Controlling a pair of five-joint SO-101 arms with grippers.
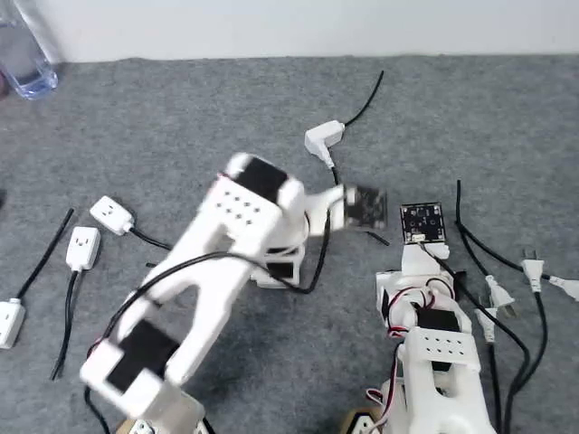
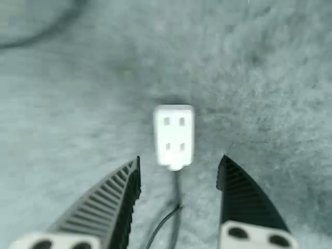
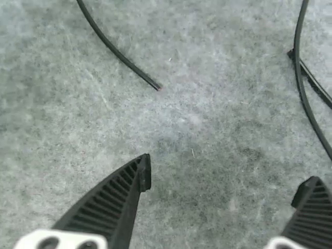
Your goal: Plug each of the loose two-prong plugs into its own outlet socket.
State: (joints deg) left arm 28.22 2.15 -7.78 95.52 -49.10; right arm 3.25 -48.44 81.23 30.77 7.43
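White socket [image 2: 174,136] lies just ahead of the left claw [image 2: 180,161], long axis pointing straight away, centred between its wide-spread jaws.

Left arm [image 1: 231,231] and right arm [image 1: 439,348] both white plastic shells with dot-hole grids, black servo blocks at joints, black cable looping off the left, red and white wires bunched on the right, ribbed black fingers [image 2: 122,194] on white screw-holed mounts.
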